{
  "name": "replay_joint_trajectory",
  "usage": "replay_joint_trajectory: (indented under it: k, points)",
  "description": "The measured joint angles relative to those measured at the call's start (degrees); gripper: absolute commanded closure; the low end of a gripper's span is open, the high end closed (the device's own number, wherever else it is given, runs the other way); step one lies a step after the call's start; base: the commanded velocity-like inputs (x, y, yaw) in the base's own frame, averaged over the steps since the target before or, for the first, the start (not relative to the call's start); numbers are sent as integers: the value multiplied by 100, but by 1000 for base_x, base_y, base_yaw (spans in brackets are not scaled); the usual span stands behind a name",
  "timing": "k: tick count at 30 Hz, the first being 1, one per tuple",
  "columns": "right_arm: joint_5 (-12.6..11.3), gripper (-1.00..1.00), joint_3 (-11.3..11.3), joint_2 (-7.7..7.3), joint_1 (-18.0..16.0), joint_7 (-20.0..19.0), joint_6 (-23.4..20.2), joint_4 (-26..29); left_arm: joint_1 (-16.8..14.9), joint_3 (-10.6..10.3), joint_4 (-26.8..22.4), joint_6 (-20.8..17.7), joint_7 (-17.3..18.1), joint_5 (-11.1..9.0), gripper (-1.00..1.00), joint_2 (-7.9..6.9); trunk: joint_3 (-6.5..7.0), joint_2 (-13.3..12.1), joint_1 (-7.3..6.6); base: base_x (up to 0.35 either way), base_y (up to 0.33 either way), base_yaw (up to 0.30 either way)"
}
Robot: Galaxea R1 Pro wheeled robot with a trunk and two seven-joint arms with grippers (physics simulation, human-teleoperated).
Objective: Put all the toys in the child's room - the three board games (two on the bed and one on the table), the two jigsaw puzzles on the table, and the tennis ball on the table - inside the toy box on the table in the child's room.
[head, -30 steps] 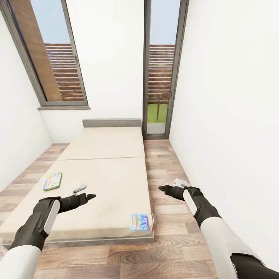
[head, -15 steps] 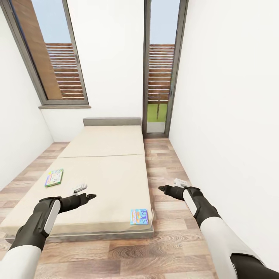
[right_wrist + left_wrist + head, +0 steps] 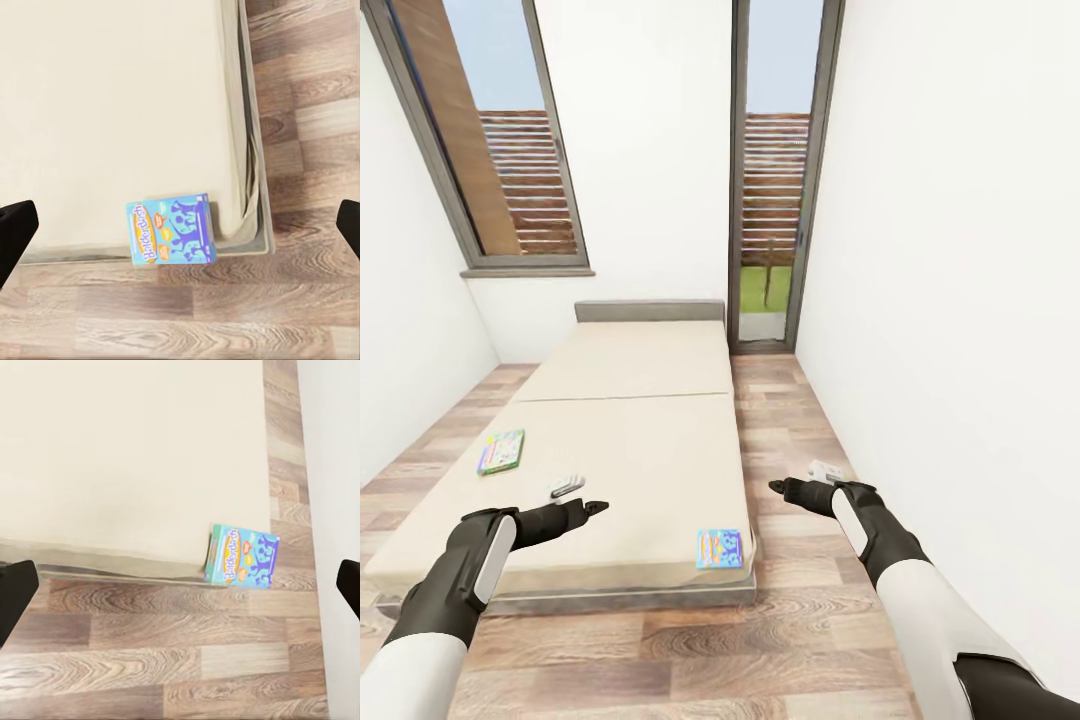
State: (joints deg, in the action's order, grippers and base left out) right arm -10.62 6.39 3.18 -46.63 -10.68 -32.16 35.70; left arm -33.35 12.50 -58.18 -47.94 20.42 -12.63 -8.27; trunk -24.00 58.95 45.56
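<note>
The cream bed (image 3: 640,450) lies ahead on the wood floor. A blue board game (image 3: 718,548) rests at its near right corner, partly over the foot edge; it also appears in the wrist views (image 3: 241,556) (image 3: 171,231). A green-bordered board game (image 3: 501,451) lies flat near the bed's left edge. My left gripper (image 3: 596,508) hovers open above the bed's near left part. My right gripper (image 3: 777,487) is open over the floor to the right of the bed. Both are empty. The table and toy box are out of view.
A small white-and-grey part of my left wrist shows just beyond my left gripper. A small white part of my right wrist shows by the right gripper. White walls close both sides; a glass door (image 3: 770,180) stands beyond the bed's head.
The whole picture has shifted: the bed and both board games sit a little farther away, so the camera has drawn back. Both arms hold the same pose.
</note>
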Motion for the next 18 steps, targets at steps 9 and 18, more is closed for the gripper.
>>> replay_joint_trajectory:
  k: [9, 18]
  points:
    - [0, -100, 0, 0, 0, 0, -3, 0, 0, 2, 3, -2, -1, -9, -100, 12, -162, 362, 196, -78, 0, 0]
    - [-2, -100, -4, 0, 0, 0, -13, 1, 0, 10, 50, -14, -9, -30, -100, 67, -324, 723, 393, -5, 0, 0]
